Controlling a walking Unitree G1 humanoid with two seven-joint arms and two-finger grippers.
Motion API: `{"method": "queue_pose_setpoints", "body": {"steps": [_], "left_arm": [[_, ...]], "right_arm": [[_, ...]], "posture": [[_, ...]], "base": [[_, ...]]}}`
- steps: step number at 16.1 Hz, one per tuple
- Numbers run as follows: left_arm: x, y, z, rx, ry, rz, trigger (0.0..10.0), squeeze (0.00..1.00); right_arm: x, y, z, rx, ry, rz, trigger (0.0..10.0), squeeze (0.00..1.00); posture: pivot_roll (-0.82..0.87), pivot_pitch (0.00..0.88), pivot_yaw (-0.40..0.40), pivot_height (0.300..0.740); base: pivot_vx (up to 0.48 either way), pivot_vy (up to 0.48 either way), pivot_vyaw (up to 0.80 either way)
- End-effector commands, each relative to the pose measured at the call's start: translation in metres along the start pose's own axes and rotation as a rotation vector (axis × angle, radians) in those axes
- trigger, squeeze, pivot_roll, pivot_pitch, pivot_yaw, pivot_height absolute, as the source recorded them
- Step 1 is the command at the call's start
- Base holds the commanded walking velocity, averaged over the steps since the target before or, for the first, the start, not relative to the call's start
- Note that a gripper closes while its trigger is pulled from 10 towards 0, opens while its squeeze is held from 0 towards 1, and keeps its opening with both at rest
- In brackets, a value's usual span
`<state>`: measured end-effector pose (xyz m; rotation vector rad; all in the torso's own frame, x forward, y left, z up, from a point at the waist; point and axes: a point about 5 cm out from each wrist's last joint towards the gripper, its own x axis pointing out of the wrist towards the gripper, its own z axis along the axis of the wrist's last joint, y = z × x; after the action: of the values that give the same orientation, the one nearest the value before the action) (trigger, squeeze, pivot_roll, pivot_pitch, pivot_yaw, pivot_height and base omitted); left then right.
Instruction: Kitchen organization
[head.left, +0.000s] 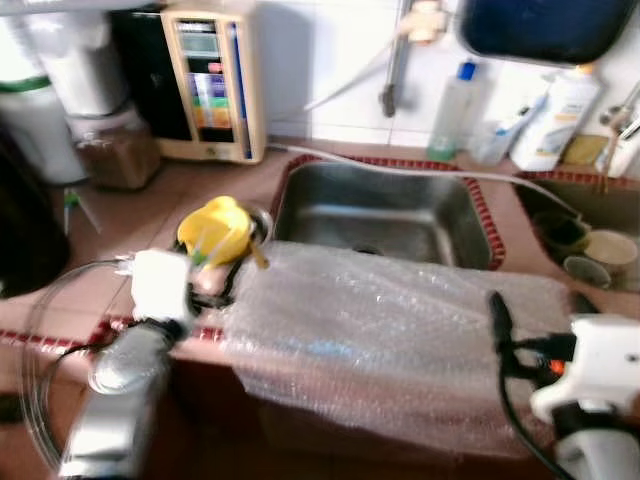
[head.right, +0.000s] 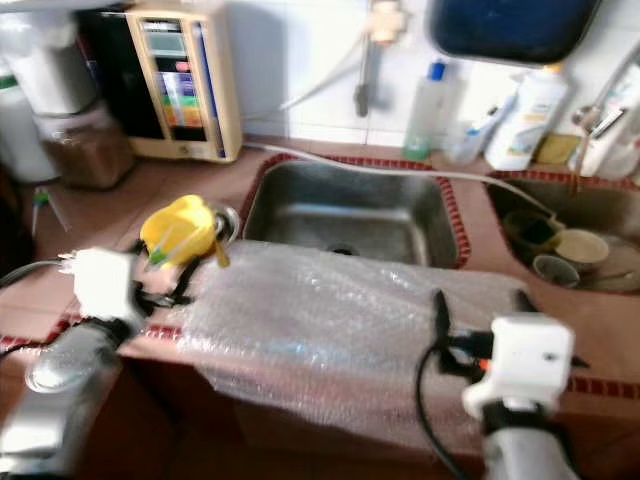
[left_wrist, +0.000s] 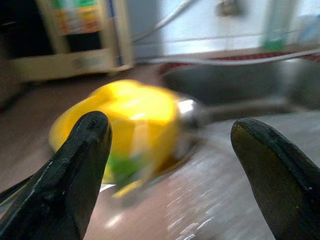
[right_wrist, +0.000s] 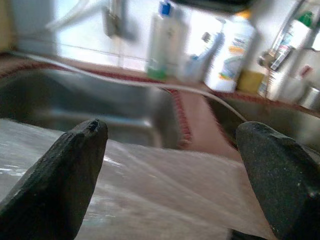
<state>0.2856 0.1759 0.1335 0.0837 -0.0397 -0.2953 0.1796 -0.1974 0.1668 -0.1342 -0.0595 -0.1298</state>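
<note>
While a sheet of bubble wrap (head.left: 390, 340) is lying over the front edge of the sink (head.left: 385, 212), the left gripper (left_wrist: 170, 165) is hovering, fingers spread, just short of the yellow container (head.left: 215, 232) beside the sink's left rim. On the sink's near right side, the right gripper (right_wrist: 175, 175) is hanging over the wrap, released and empty.

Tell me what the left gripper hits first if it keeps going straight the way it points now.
Most likely the yellow cup: it sits dead ahead between the open jaws of the left gripper, lying by the edge of the bubble wrap. Blur hides how much gap is left.
</note>
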Motion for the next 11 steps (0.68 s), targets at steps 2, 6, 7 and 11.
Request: {"method": "queue_pose_setpoints", "body": {"steps": [2, 6, 7, 11], "left_arm": [[-0.004, 0.010, 0.003, 0.019, 0.001, 0.027, 10.0, 0.00], [-0.006, 0.010, 0.004, 0.030, -0.004, 0.043, 10.0, 0.00], [-0.007, 0.010, 0.005, 0.031, -0.008, 0.045, 10.0, 0.00], [-0.007, 0.006, 0.018, 0.069, -0.060, 0.044, 10.0, 0.00]], "right_arm": [[0.002, 0.005, 0.005, 0.008, -0.022, 0.025, 10.0, 0.00], [0.003, 0.008, 0.005, -0.004, -0.031, 0.040, 10.0, 0.00], [0.003, 0.008, 0.006, -0.006, -0.033, 0.043, 10.0, 0.00], [0.006, 0.013, 0.008, -0.018, -0.049, 0.066, 10.0, 0.00]], "posture": [[0.05, 0.017, -0.008, 0.740], [0.05, 0.015, -0.007, 0.740], [0.05, 0.015, -0.007, 0.740], [0.06, 0.018, -0.010, 0.740]], "base": [[0.302, 0.000, 0.00], [0.066, 0.000, 0.00], [0.000, 0.000, 0.00], [0.000, 0.000, 0.00]]}}
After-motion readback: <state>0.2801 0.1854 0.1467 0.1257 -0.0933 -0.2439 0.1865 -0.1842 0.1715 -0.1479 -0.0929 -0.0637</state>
